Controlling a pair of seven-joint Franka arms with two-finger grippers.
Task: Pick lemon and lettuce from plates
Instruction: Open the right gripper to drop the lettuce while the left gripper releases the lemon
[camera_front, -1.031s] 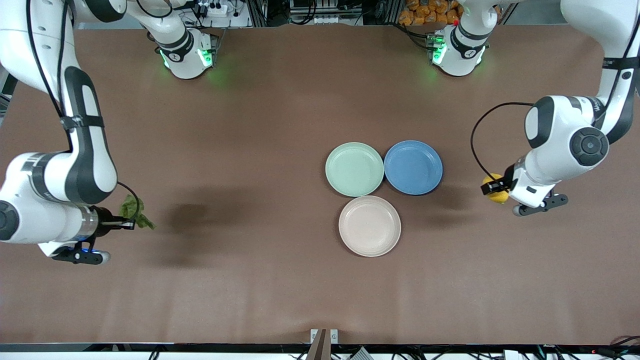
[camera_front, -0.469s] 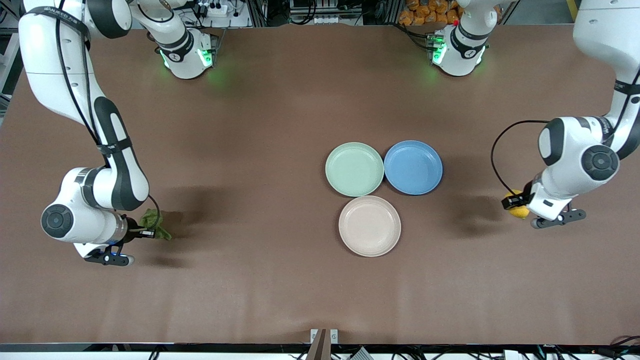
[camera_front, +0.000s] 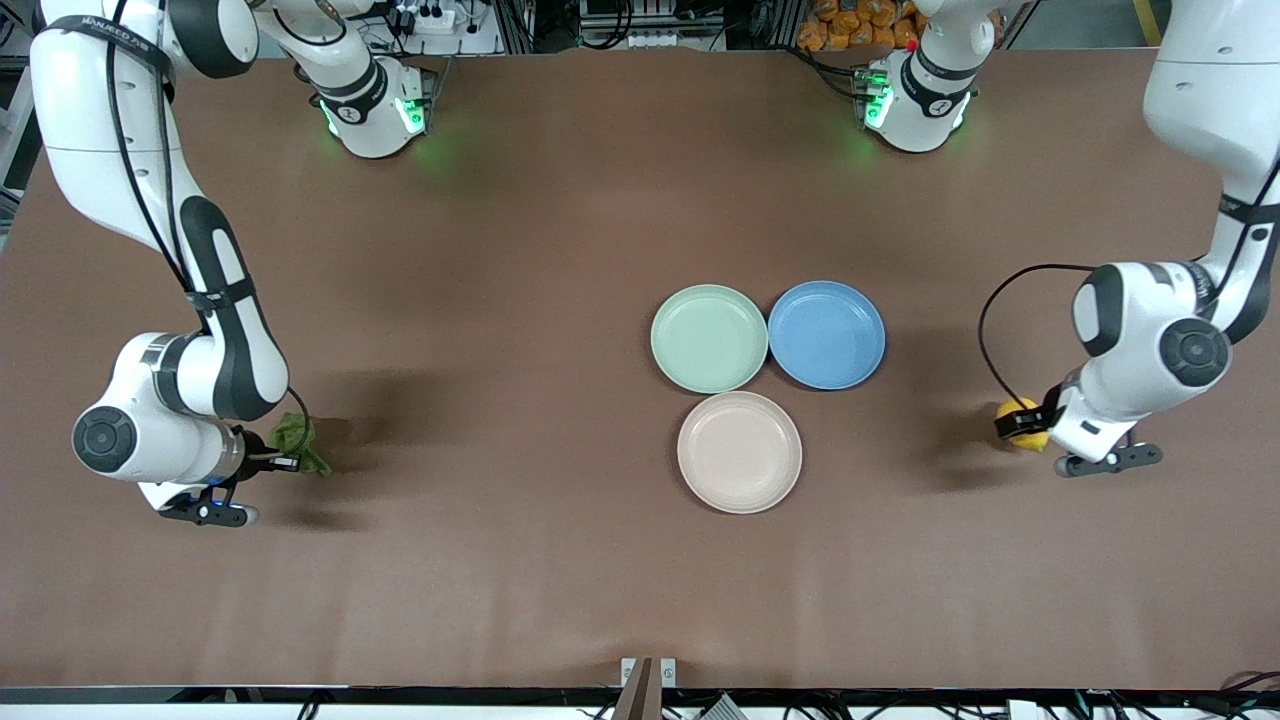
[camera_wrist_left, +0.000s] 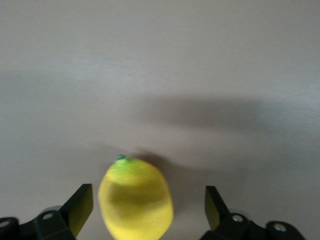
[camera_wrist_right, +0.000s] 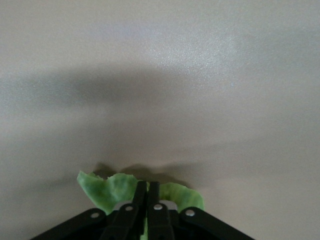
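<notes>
Plates (camera_front: 709, 338) empty. My left gripper (camera_front: 1020, 424) wide around lemon (camera_front: 1018, 437), released on table (camera_front: 500, 580); my right gripper (camera_front: 290, 462) pinches lettuce (camera_front: 298, 440), release left.

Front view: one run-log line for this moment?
left gripper: open around yellow oval lemon | right gripper: shut on wrinkly green lettuce | three plates: bare

We see a plain brown surface (camera_front: 560, 220) carrying three single-coloured plates: one pale mint green (camera_front: 709, 338), one blue (camera_front: 827, 334) and one beige-white (camera_front: 739, 452). The lemon (camera_wrist_left: 135, 198) is bright yellow with a small green tip, and the lettuce (camera_wrist_right: 111, 190) is wrinkly green. Both arms are white with black joints and black claws, their bases glowing green.
</notes>
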